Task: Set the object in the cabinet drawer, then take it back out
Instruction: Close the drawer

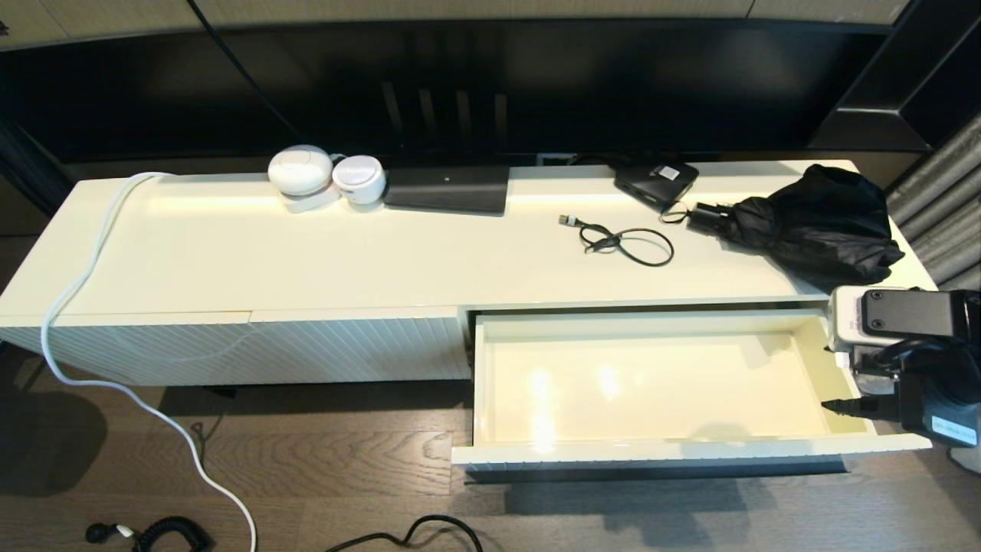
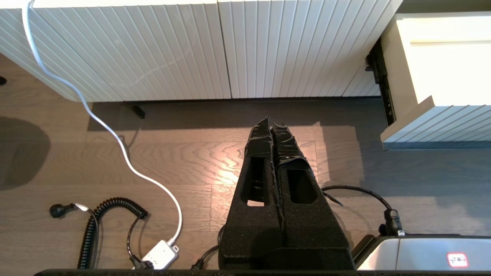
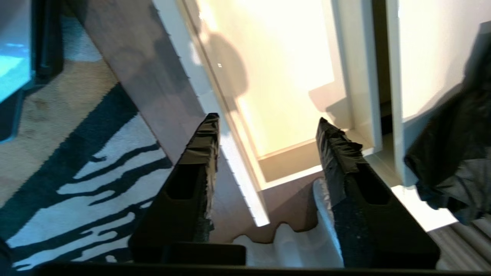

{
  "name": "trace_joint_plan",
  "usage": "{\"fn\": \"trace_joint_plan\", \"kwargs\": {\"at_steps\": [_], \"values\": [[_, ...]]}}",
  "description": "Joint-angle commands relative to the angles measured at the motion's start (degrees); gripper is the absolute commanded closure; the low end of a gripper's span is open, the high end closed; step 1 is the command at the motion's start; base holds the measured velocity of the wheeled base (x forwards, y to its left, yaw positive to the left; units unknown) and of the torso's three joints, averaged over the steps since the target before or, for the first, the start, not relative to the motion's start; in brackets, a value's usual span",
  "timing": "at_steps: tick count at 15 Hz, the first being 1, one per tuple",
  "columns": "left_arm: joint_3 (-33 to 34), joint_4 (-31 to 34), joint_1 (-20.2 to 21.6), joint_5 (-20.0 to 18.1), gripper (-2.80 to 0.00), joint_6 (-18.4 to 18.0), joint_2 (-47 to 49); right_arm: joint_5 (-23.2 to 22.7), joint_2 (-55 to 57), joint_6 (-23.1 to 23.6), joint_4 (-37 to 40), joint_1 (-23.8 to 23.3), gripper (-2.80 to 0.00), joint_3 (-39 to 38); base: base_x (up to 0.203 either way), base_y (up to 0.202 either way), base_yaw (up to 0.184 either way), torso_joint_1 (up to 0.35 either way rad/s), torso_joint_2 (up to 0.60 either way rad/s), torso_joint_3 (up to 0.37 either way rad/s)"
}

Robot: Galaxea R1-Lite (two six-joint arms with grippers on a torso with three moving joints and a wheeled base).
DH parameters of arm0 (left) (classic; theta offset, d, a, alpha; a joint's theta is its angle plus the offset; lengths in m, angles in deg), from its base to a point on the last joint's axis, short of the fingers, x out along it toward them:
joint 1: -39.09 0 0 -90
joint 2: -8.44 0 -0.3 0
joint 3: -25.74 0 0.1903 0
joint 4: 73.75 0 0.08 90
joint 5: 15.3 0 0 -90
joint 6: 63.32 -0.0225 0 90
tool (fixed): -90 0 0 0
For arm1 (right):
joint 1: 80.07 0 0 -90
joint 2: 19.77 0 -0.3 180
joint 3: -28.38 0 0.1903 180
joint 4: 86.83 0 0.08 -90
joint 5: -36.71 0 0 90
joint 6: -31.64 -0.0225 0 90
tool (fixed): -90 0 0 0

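Observation:
The cabinet drawer (image 1: 659, 454) stands pulled out on the right of the cabinet, its glossy cream inside bare (image 3: 276, 76); its corner also shows in the left wrist view (image 2: 441, 65). Its bar handle is hidden. My right gripper (image 1: 835, 383) hangs open at the drawer's right end, fingers (image 3: 347, 161) straddling the front right corner with nothing between them (image 3: 267, 118). A folded black umbrella (image 1: 820, 222) and a black cable (image 1: 625, 241) lie on the cabinet top. My left gripper (image 2: 271, 123) is shut and empty, low over the wood floor in front of the cabinet's left part.
On the cabinet top sit a small black box (image 1: 655, 180), a flat black device (image 1: 447, 189) and two white round gadgets (image 1: 300, 170). A white cord (image 1: 77, 307) runs down to the floor, where black cables (image 2: 96, 226) lie. A striped rug (image 3: 76, 172) is out in front of the drawer.

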State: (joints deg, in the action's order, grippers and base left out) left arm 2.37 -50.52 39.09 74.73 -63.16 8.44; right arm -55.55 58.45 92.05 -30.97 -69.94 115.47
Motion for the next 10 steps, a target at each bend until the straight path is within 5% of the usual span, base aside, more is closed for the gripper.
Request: {"fn": "trace_joint_plan", "kwargs": {"at_steps": [1, 8, 10], "values": [[0.1, 0.0, 0.0, 0.0, 0.0, 0.0, 0.0, -0.2, -2.4, -0.4, 0.2, 1.6, 0.0, -3.0, 0.0, 0.0, 0.0, 0.0, 0.0, 0.0], [0.1, 0.0, 0.0, 0.0, 0.0, 0.0, 0.0, -3.3, -5.3, -4.5, -2.2, 5.3, 0.0, -16.7, 0.0, 0.0, 0.0, 0.0, 0.0, 0.0], [0.1, 0.0, 0.0, 0.0, 0.0, 0.0, 0.0, -3.2, -3.6, -4.6, -8.7, 4.7, 0.0, -20.3, 0.0, 0.0, 0.0, 0.0, 0.0, 0.0]]}}
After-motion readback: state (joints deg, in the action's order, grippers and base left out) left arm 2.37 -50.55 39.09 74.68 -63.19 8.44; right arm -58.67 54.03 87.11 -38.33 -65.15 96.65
